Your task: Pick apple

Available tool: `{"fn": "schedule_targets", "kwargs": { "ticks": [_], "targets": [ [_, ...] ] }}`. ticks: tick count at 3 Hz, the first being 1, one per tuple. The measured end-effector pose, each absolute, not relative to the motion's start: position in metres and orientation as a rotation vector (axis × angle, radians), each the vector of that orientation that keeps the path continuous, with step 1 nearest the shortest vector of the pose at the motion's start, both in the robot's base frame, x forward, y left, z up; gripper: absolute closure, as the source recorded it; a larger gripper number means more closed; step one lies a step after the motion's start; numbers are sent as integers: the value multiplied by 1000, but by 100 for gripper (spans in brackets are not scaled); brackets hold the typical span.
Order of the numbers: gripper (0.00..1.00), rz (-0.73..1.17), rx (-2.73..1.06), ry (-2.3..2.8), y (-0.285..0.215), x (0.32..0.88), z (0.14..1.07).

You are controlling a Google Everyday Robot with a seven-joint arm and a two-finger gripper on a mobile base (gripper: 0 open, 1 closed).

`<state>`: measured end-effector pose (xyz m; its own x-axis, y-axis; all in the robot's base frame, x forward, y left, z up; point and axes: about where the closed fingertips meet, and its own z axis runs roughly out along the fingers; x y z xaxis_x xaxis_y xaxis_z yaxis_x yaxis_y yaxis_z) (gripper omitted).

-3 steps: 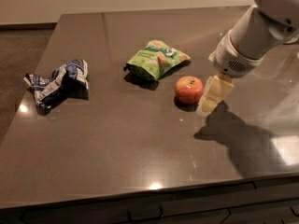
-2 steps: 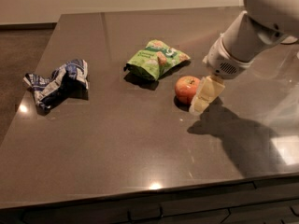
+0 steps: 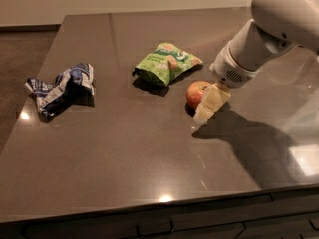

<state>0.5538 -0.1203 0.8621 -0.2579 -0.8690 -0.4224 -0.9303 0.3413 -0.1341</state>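
Observation:
The apple [image 3: 194, 91] is small, round and red-orange with a yellowish patch. It sits on the dark table [image 3: 124, 148], right of centre and just in front of the green snack bag [image 3: 167, 62]. My gripper [image 3: 210, 105] comes down from the white arm [image 3: 259, 41] at the upper right. Its pale tip is low at the table and covers the apple's right side. I cannot tell whether it touches the apple.
A crumpled blue and white bag [image 3: 62, 87] lies at the left of the table. The table's front edge [image 3: 164, 203] runs along the bottom, with dark drawer fronts below. The arm's shadow falls on the table to the right.
The arm has moved left and a little nearer. The gripper has gone from just right of the apple to overlapping its right side. The apple and both bags have not moved.

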Motion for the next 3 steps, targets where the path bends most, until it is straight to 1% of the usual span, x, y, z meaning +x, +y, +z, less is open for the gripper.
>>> {"fn": "schedule_targets", "kwargs": {
  "ticks": [1,3],
  "targets": [
    [19,227,-1598,2173,-114,553,861],
    [65,233,-1629,2149,-118,551,870]
  ]
}}
